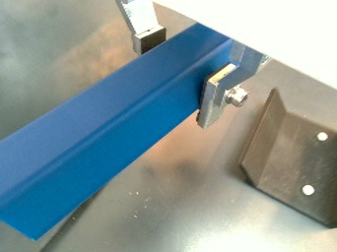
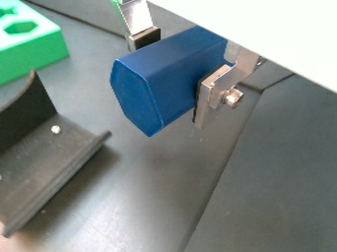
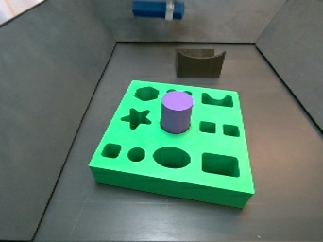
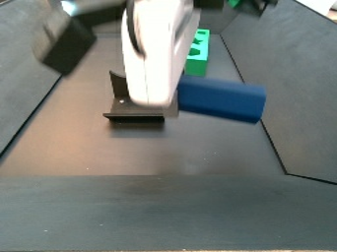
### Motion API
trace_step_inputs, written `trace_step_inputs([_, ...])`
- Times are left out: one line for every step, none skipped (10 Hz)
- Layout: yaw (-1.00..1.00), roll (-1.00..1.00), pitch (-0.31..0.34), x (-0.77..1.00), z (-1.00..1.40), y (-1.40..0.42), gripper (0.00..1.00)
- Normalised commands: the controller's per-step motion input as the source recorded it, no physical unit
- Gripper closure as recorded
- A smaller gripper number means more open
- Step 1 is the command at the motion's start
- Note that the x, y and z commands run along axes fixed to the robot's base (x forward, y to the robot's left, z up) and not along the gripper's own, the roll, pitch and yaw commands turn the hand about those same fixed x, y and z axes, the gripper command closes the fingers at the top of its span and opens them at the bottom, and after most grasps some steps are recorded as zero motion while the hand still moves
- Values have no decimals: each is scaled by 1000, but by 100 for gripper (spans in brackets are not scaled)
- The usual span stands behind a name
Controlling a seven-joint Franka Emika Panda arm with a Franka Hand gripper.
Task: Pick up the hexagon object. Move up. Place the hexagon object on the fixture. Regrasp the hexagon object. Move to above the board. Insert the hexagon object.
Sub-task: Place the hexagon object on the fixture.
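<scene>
Bright blue, the hexagon object (image 2: 165, 79) sits pinched between our gripper (image 1: 188, 67) plates, held level in the air so it can settle into the notch of the fixture (image 3: 199, 62), which waits below, well apart from the green board (image 3: 177, 142).

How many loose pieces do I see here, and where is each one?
2. The hexagon object is clamped in the jaws of the gripper, above the floor near the fixture. The purple cylinder stands on the board. No others show.
</scene>
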Motion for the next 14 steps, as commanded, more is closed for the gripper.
trace_step_inputs([15,-72,25,-15,947,-8,100])
trace_step_inputs([14,-84,31,-10,720,-6,100])
trace_step_inputs([11,-95,39,-2,495,-2,100])
trace_step_inputs([7,-104,48,3,324,1,100])
trace_step_inputs([1000,41,4,496,299,-1000,100])
trace_step_inputs([1000,46,8,497,249,-1000,100])
trace_step_inputs([1000,51,14,489,243,-1000,100])
trace_step_inputs([1000,54,21,482,242,-1000,100])
trace_step_inputs([1000,59,29,487,244,-1000,100])
trace_step_inputs([1000,63,37,491,234,-1000,100])
trace_step_inputs([1000,67,45,471,205,-924,100])
trace_step_inputs([1000,72,53,376,141,-667,100])
trace_step_inputs([1000,79,64,269,62,-336,100])
trace_step_inputs([1000,80,71,208,28,-140,100])
